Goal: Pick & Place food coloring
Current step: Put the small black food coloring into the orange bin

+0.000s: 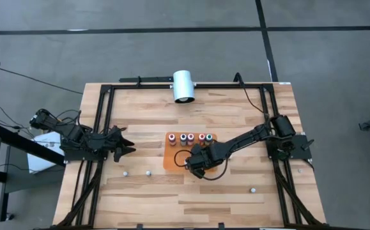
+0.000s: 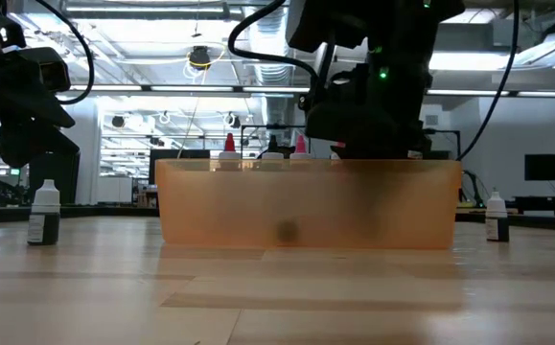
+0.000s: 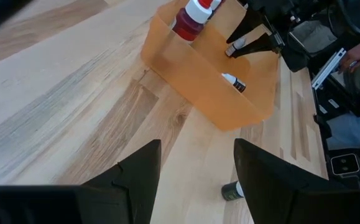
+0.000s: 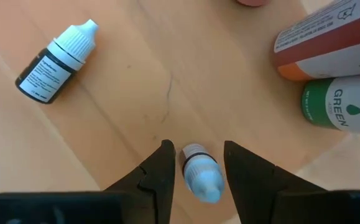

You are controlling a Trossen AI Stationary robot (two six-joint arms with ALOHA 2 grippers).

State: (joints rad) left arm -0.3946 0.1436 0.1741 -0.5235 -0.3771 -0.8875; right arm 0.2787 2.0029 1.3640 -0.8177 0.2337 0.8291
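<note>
So the orange tray (image 1: 172, 160) sits about mid-tabletop (image 1: 140, 198), and that's where the action is. A row of food coloring bottles (image 1: 192, 137) stands along the tray's far edge, the side toward the white cylinder (image 1: 183, 86). The right pincer (image 1: 196, 165) is down inside the tray on its near side. In the right wrist view its fingers (image 4: 161, 171) stand a bit apart on either side of a small bottle with a pale blue tip (image 4: 201, 171); there looks to be a thin gap on each side, so I wouldn't call it a grip. Another small dark bottle with a white cap (image 4: 55, 62) lies on its side on the tray floor near it, and a green-labelled bottle (image 4: 341, 109) is next to a reddish one (image 4: 326, 46). The left pincer (image 1: 124, 144) hangs off to the left of the tray, jaws about half open with nothing in them. A few loose bottles (image 1: 148, 172) stand on the bare wood in front of the tray, including one to the right (image 1: 252, 190).
</note>
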